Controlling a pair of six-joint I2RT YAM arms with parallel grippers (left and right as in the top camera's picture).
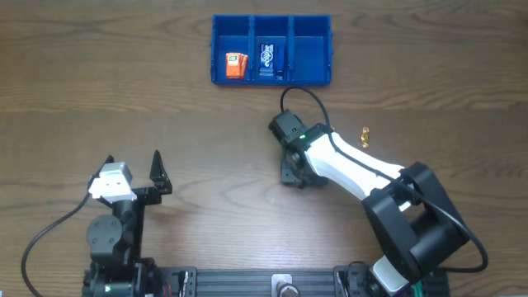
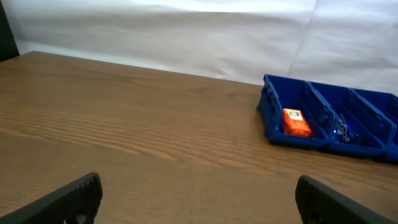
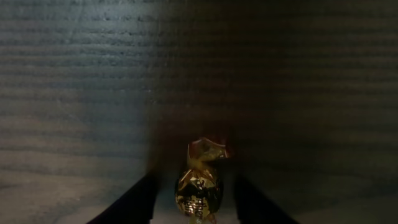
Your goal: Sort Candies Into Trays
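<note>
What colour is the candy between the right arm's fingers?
The candy is shiny gold, clearest in the right wrist view.

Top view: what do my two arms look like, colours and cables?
The right arm has a white shell, black joints, a small green light and a looping black cable. The left arm is black with a white block at the wrist, black pointed pincer fingers and its own black cable.
</note>
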